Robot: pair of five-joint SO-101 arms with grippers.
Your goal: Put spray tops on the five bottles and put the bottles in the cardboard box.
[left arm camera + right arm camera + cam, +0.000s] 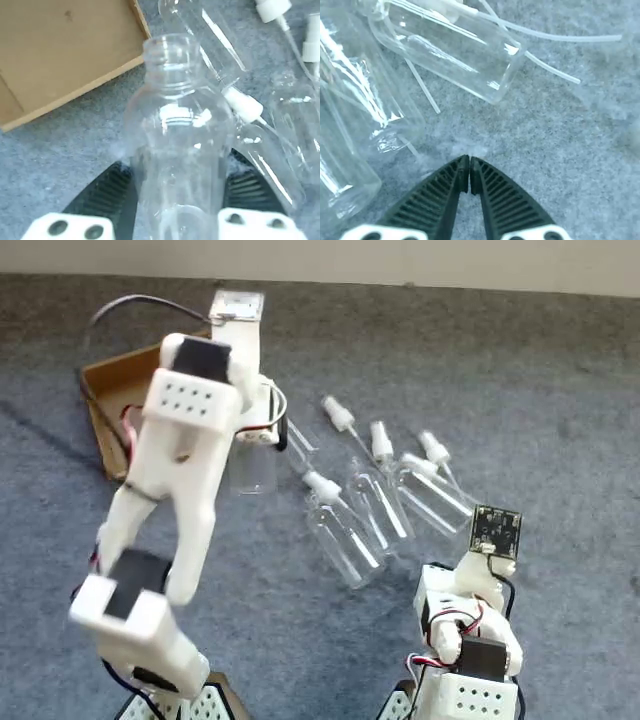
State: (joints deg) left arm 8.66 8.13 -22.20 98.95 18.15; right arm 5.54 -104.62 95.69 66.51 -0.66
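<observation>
The left end effector (175, 187) was clamped on a clear bottle (176, 115) with no top fitted. The bottle was gripped at its body between both fingers, with the open neck directed toward the edge of the cardboard box (65, 50). In the high view, this bottle was held just beside the box, over the grey counter (560, 370). The right end effector (469, 169) was closed with its fingertips touching and nothing between them, low over the counter near the bases of lying bottles. The other bottles (345, 540) lay together on the counter between the two arms, with white spray tops (338, 413) among them.
</observation>
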